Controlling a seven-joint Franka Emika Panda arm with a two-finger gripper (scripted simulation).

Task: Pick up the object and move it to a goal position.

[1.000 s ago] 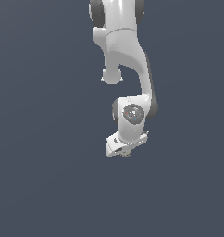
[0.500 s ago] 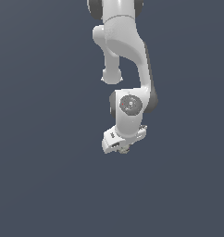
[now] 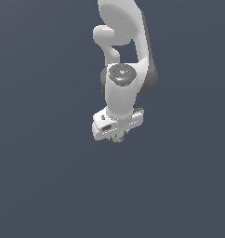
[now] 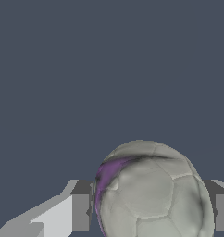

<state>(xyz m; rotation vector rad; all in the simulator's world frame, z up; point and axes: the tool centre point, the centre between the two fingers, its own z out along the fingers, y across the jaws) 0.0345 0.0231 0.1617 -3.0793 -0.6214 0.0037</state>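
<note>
A uniform dark slate-blue background fills both views; no tabletop edge or corner shows, so the position cannot be given against one. The white arm [image 3: 126,51] descends from the upper middle of the exterior view and ends in the end effector [image 3: 118,135], which points downward near the middle of the frame. The ball [image 4: 148,192], greyish-white with stitched panels like a football and a purple-tinted smear on one side, sits between the two fingers [image 4: 80,210], one dark pad at each flank and apparently touching it, so the end effector appears closed around it at about its widest girth. In the exterior view the ball [image 3: 117,136] shows only as a small speckled lump just beneath the palm, largely hidden by it. Judged from its small size, it is probably light; its round, smooth surface would tend to roll or squirt out if gripped off-centre, so opposing contacts across the diameter are the sound hold. No goal marker is visible.
</note>
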